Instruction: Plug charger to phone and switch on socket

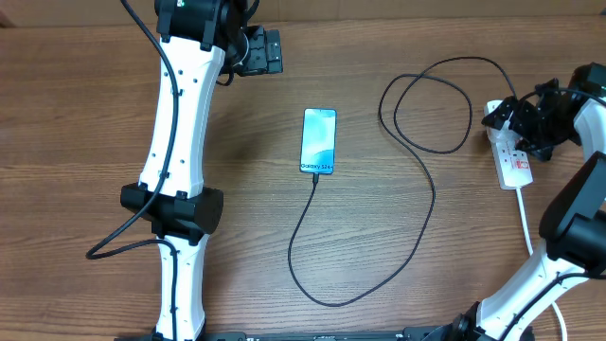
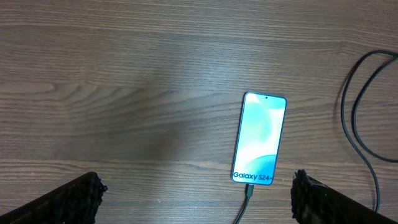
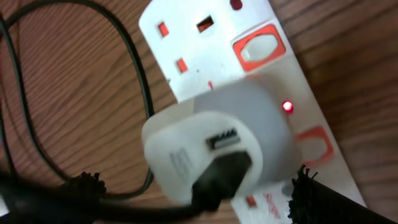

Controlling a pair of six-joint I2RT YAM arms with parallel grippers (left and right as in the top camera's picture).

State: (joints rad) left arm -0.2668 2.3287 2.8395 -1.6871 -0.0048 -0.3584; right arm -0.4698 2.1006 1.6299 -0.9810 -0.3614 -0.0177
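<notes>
Phone: flat on surface, ahead between left fingers, long axis fore-aft, charger end nearest them. Left fingers wide apart, empty. Socket diagonal; right fingers apart, flanking plug, unclamped.

This is looking like a robotics lab: a left arm and a right arm are reaching over a wood-grain table
</notes>
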